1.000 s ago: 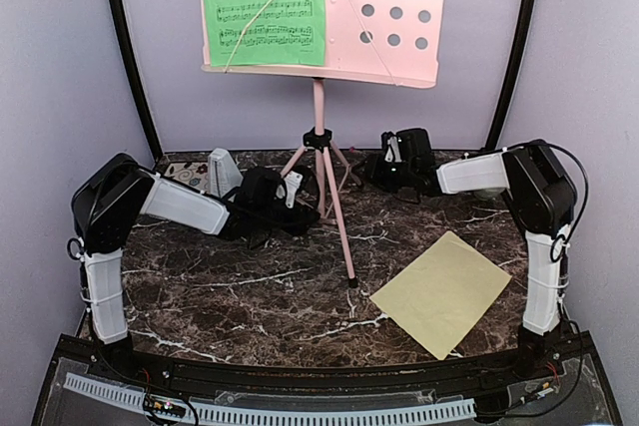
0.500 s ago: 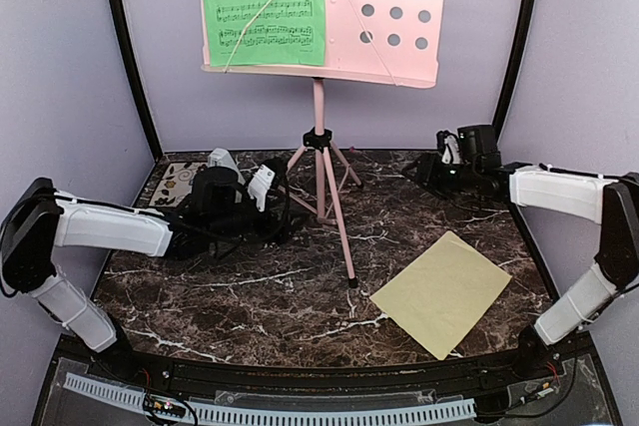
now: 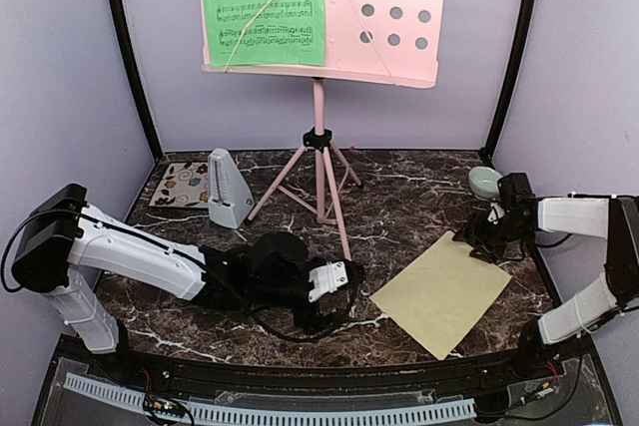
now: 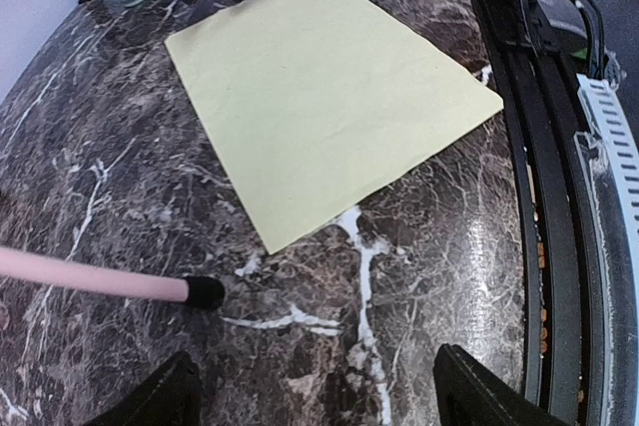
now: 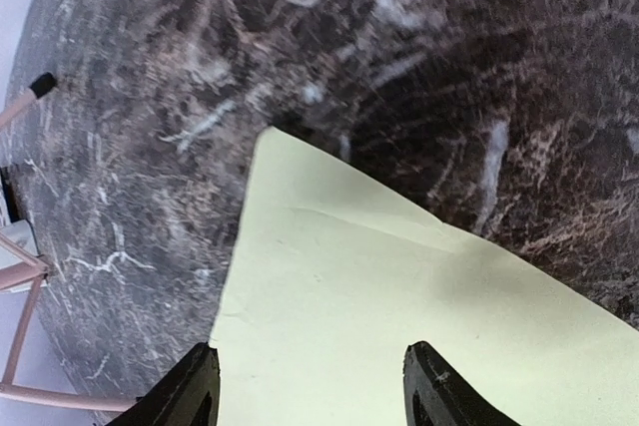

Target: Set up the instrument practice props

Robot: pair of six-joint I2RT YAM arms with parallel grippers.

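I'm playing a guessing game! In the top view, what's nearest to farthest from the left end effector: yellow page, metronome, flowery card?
From the left end effector:
1. yellow page, just right
2. metronome, back left
3. flowery card, back-left corner

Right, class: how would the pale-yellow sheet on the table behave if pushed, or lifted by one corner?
The pale-yellow sheet lies flush on the marble table, so a push would probably slide it. A faint ripple near its corner suggests thin paper: likely light and floppy, drooping if lifted by one edge.
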